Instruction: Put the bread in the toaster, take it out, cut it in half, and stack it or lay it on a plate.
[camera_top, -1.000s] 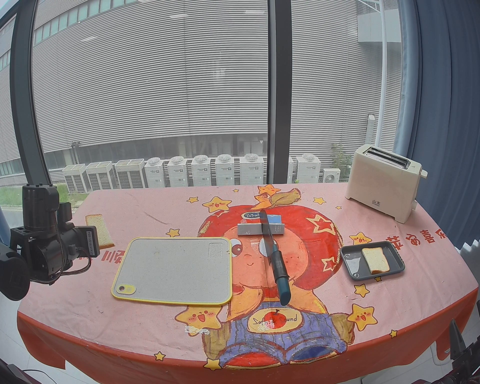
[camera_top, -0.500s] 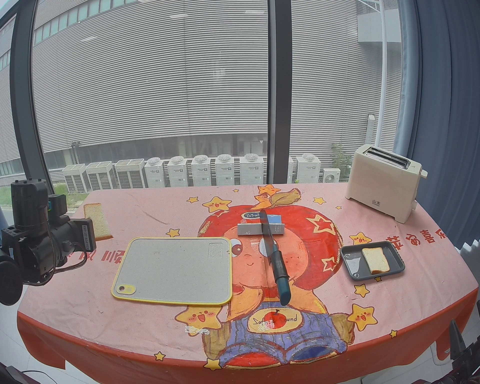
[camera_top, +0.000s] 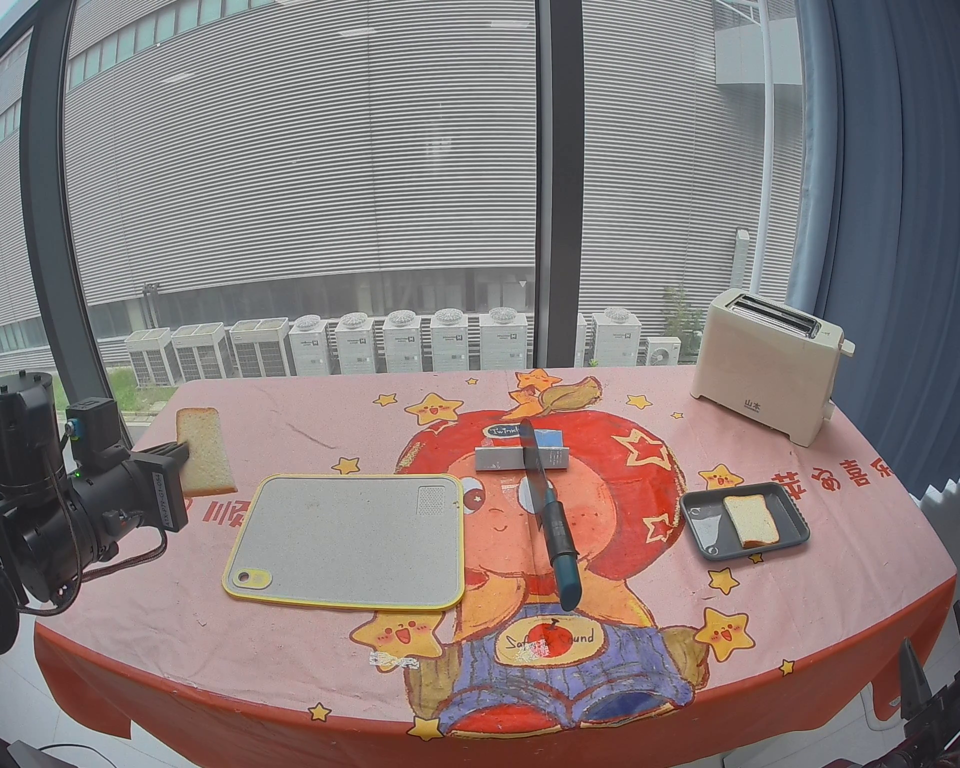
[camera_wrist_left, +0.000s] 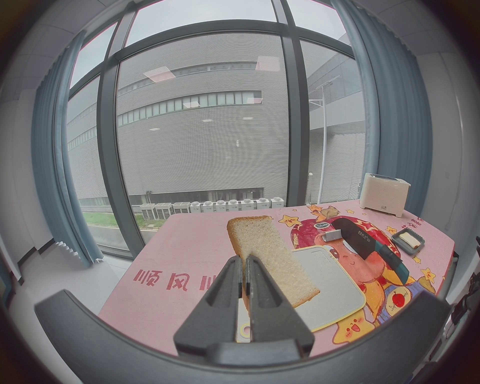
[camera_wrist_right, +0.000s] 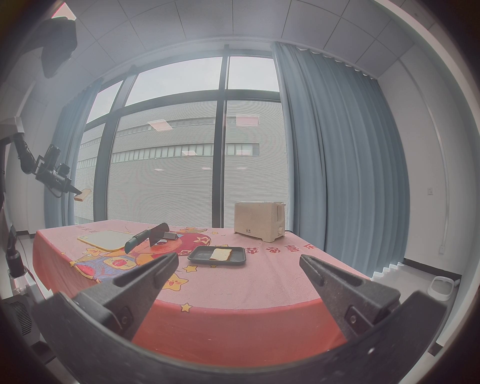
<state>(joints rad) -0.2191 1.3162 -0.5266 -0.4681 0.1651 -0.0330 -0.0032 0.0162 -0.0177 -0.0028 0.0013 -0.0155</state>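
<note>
- the left pincer (camera_wrist_left: 245, 265) is clamped shut on one edge of a slice of bread (camera_wrist_left: 272, 255), holding it clear of the desk (camera_top: 300, 420) above the far left corner, beyond the left end of the cutting board (camera_top: 350, 540).
- the slice looks light, soft and crumbly; a hold at the crust edge, as here, seems safest, since pressure on the middle would likely dent or tear it.
- gripped by one edge only, it may sag or swing on a fast move, so a slow carry across to the toaster (camera_top: 768, 362) at the far right appears wise; the slot is narrow, and the slice would probably need to go in upright.
- the right pincer (camera_wrist_right: 239, 262) hangs wide open with nothing in it, low off the near right side of the desk.
- a knife (camera_top: 548, 525) lies at the centre of the desk; a dark plate (camera_top: 705, 525) to the right carries a smaller piece of bread (camera_top: 750, 520).
</note>
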